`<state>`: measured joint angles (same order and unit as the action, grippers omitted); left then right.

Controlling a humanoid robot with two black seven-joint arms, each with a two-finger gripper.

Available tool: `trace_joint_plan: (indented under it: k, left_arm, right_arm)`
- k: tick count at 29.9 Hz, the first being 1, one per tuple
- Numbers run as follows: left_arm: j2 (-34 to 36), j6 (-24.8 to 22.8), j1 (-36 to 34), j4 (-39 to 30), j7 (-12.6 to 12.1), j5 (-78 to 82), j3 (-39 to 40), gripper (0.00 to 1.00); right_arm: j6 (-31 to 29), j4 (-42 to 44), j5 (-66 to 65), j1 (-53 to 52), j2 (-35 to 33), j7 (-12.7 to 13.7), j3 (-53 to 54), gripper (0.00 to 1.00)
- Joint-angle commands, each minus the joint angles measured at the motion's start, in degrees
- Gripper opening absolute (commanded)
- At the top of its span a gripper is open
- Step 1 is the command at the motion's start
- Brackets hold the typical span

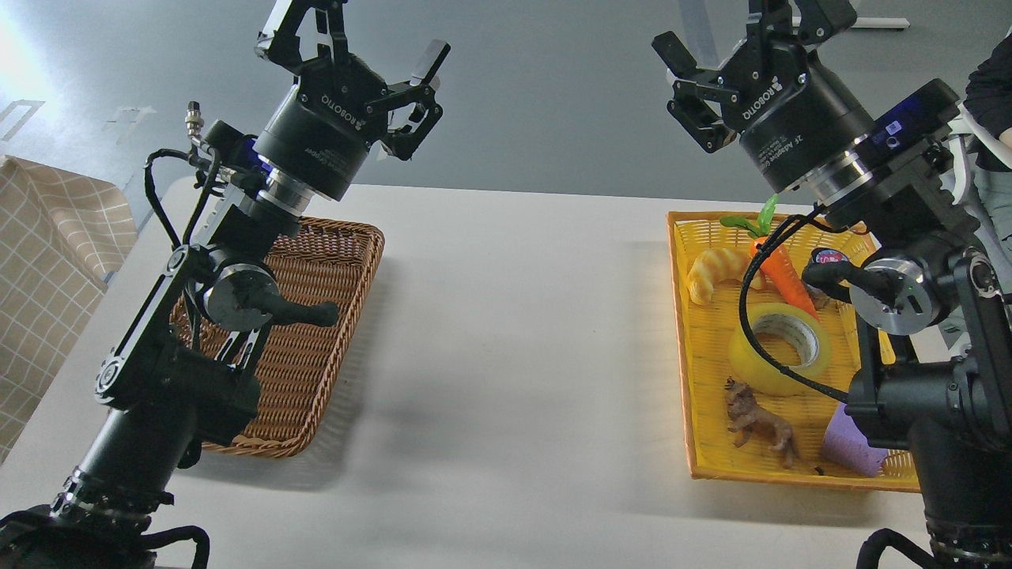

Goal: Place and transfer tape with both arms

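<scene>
Both our tools hang raised and empty, fingers spread: the left tool above the brown wicker basket, the right tool beyond the yellow plastic basket, where the wide yellow translucent tape roll lies, on the white tabletop

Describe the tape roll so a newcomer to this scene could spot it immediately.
Start at the yellow basket on the right side of the white table. The tape lies near its middle, below the orange carrot toy and above the small brown animal figure. It is the only ring there: translucent yellow with a whitish-grey inner core, hole facing up.
</scene>
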<state>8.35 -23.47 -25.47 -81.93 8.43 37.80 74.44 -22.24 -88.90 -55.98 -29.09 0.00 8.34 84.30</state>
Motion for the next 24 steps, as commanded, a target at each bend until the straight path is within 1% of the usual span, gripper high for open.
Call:
trace_joint_plan:
  k: [1,12,14,16,18,24]
  left_arm:
    - [-0.1,-0.2,0.1,0.1,-0.1,-0.1,0.0,0.98]
    - [0.2,-0.2,-0.1,0.6,0.0,-0.1,0.0,0.98]
    - [0.3,-0.2,0.1,0.7,0.0,-0.1,0.0,0.98]
    - [0.3,-0.2,0.1,0.6,0.0,-0.1,0.1,0.98]
    - [0.3,-0.3,0.1,0.7,0.0,-0.1,0.1,0.98]
    - [0.2,-0.4,0.2,0.6,0.1,-0.3,0.2,0.98]
  right_arm:
    - [0.0,0.1,0.0,0.0,0.0,0.0,0.0,1.00]
    - [-0.2,0.0,0.1,0.5,0.0,-0.2,0.1,1.00]
    - [-0.8,0.0,0.1,0.8,0.0,-0.8,0.1,1.00]
    - [-1.7,0.0,0.1,0.8,0.0,-2.4,0.1,1.00]
    - [-2.3,0.0,0.1,0.7,0.0,-3.2,0.1,1.00]
    - [-2.3,0.0,0.1,0.7,0.0,-3.2,0.2,1.00]
